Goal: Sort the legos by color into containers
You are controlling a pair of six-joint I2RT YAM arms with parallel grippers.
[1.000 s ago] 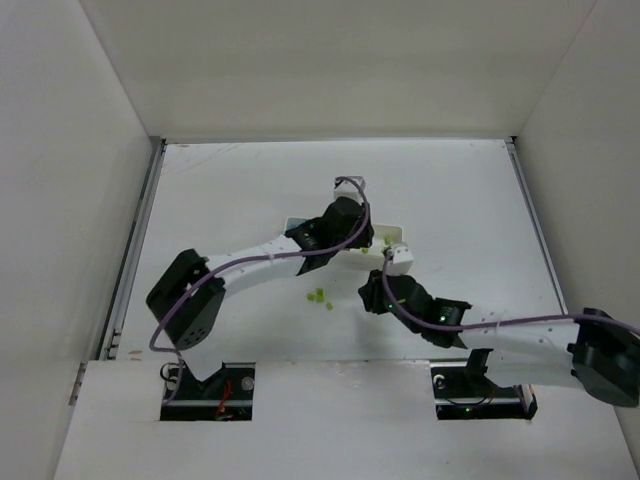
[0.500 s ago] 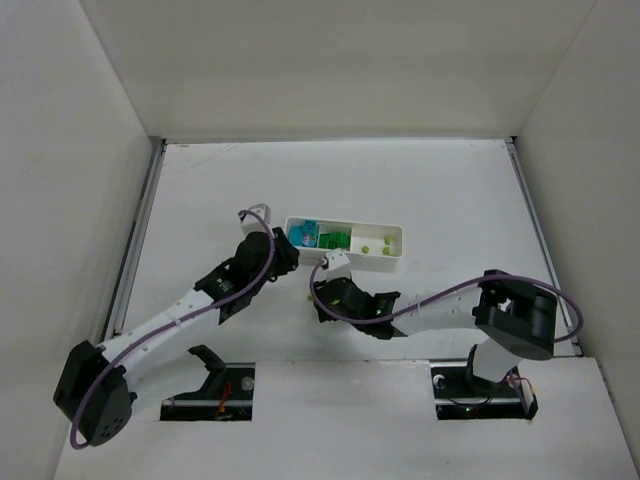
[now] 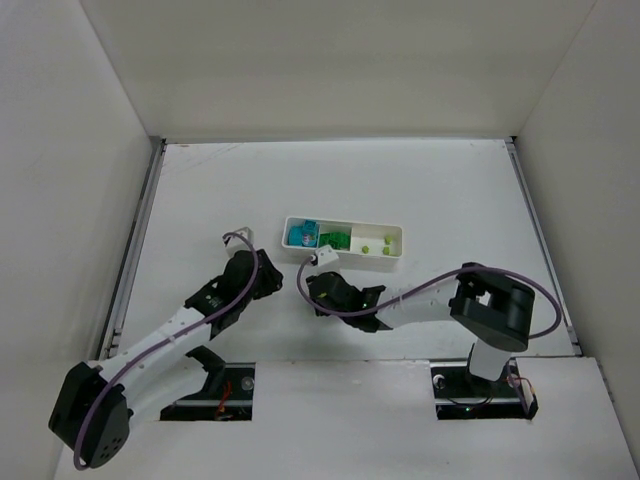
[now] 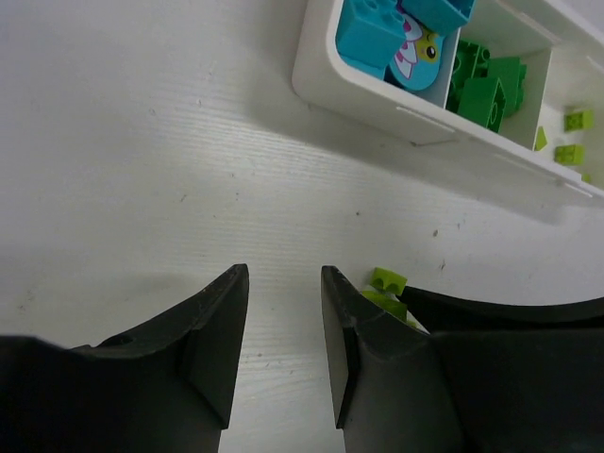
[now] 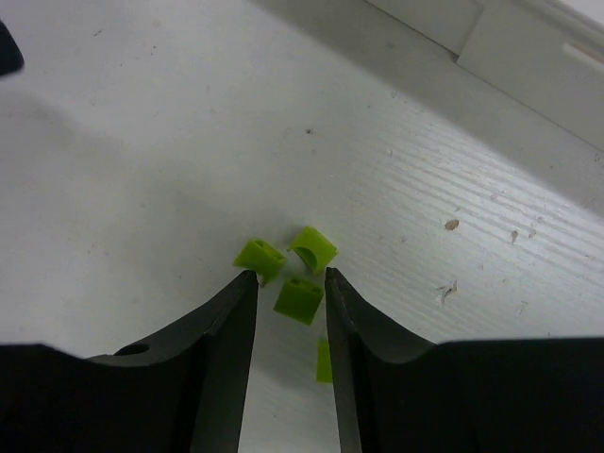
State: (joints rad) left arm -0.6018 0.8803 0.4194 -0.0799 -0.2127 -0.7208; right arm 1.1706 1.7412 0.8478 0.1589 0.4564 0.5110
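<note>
The white tray (image 3: 392, 252) holds cyan legos (image 4: 377, 28) in its left compartment, dark green ones (image 4: 486, 85) in the middle and pale yellow-green ones (image 4: 571, 151) on the right. Several pale yellow-green legos lie loose on the table. One of them (image 5: 299, 299) sits between the fingers of my right gripper (image 5: 290, 278), which is open narrowly, with a little space on either side. Two more (image 5: 259, 257) (image 5: 312, 248) lie just past its tips. My left gripper (image 4: 281, 274) hovers open over bare table, left of those bricks (image 4: 388, 279).
My two grippers (image 3: 272, 283) (image 3: 315, 290) are close together just below the tray's left end. White walls enclose the table on the left, far and right sides.
My left arm has pulled back from the tray toward the lower left. My right gripper has swung left and now sits over the loose yellow-green bricks.
</note>
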